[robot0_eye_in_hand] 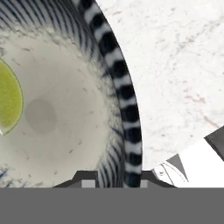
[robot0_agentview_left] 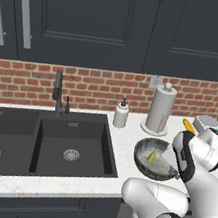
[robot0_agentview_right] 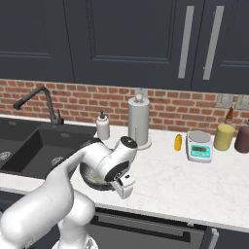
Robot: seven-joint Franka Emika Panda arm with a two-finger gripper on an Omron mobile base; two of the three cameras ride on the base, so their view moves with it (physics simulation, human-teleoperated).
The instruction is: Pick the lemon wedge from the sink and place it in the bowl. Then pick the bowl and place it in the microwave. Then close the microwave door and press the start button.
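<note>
The bowl [robot0_agentview_left: 141, 162] stands on the white counter just right of the black sink [robot0_agentview_left: 50, 138]; its outside is striped and its inside pale and speckled. The yellow-green lemon wedge [robot0_agentview_left: 152, 156] lies inside it, and its edge shows at the left of the hand view [robot0_eye_in_hand: 8, 98]. My gripper [robot0_eye_in_hand: 118, 180] reaches down at the bowl's right rim [robot0_eye_in_hand: 127, 109]. One dark fingertip is inside the wall and the other outside, both closed against the rim. In the right base view the arm's wrist covers most of the bowl [robot0_agentview_right: 87, 177].
Behind the bowl stand a paper towel roll [robot0_agentview_left: 160, 109] and a soap bottle [robot0_agentview_left: 121, 113]. The tap [robot0_agentview_left: 58, 92] rises behind the sink. To the right are a small yellow fruit [robot0_agentview_right: 178, 142], a kitchen scale [robot0_agentview_right: 199, 145] and a yellow canister [robot0_agentview_right: 223, 136]. The counter's front edge is close.
</note>
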